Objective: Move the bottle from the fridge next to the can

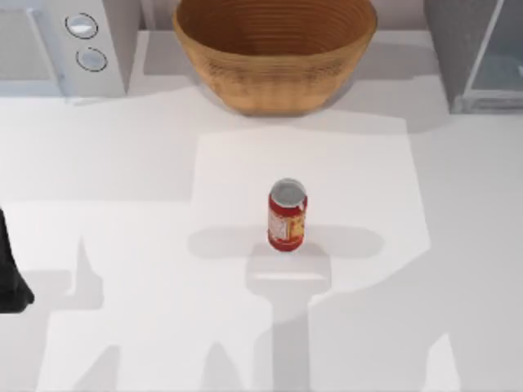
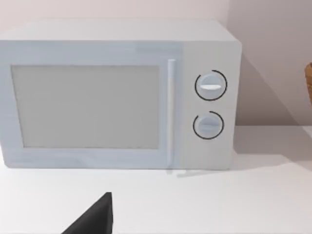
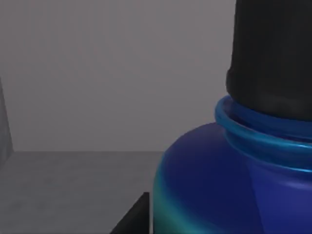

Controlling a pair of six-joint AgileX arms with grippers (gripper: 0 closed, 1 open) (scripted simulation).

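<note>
Up close, bottle (image 3: 209,195) shows blue shoulder, black cap; right hand's grip unclear.

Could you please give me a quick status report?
Right wrist view: bottle close up, grey walls around it. Left arm parked at table's left edge. Can upright mid-table, alone.

You are looking down on a plain white surface (image 1: 114,163) crossed by soft grey shadows. At its far edge stand a white microwave (image 1: 73,41) with two round knobs and a woven basket (image 1: 274,57), against a pale wall (image 2: 263,29).
</note>
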